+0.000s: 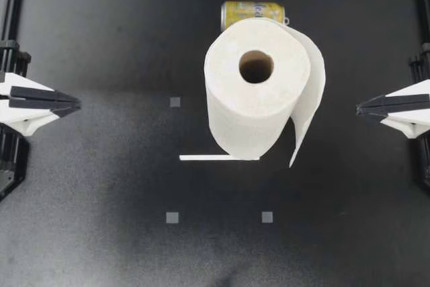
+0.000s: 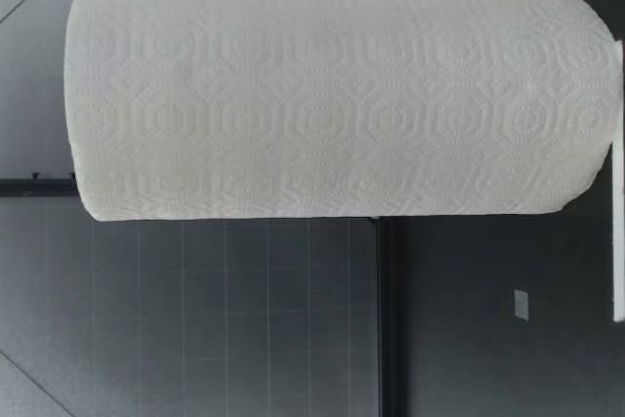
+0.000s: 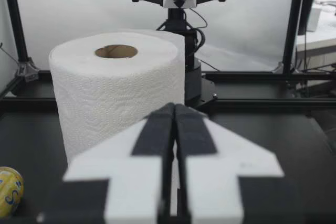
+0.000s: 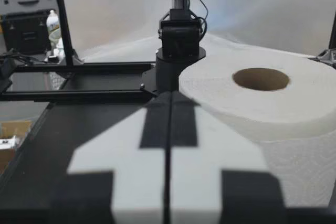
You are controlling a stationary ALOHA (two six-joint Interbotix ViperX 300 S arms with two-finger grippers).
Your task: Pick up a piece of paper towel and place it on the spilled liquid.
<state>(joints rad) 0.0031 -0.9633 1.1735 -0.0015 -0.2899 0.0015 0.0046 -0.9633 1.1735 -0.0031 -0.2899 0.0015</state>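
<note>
A white paper towel roll stands upright by a thin white strip in the middle of the black table, with a loose sheet hanging down its right side. The roll fills the low view. My left gripper rests at the table's left edge, shut and holding nothing, its fingers pressed together and pointing at the roll. My right gripper rests at the right edge, also shut and holding nothing, fingers together, the roll ahead of it. No spilled liquid shows.
A yellow can lies on its side just behind the roll; it shows beside my left gripper in the left wrist view. Small grey square markers dot the table. A black frame borders the table.
</note>
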